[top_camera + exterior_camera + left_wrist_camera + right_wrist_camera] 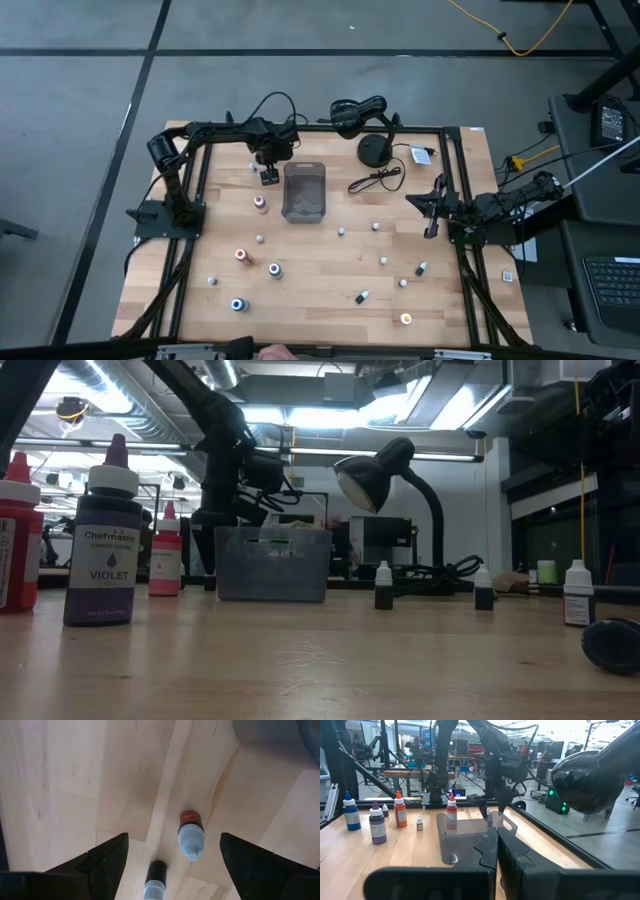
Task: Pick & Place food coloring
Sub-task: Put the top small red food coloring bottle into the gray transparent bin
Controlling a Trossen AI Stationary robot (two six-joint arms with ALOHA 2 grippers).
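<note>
From overhead we look straight down on the whole table [330, 290]. The low camera sits at tabletop height, facing the gray tray [272, 563] at 12 o'clock. The left wrist camera looks down close; the right wrist camera looks level, sharing that tray.

About a dozen small bottles [260, 203] stand scattered on the table, all outside the gray tray [304, 191]. Most stand in front of the tray; caps show red, orange, blue and white.
</note>
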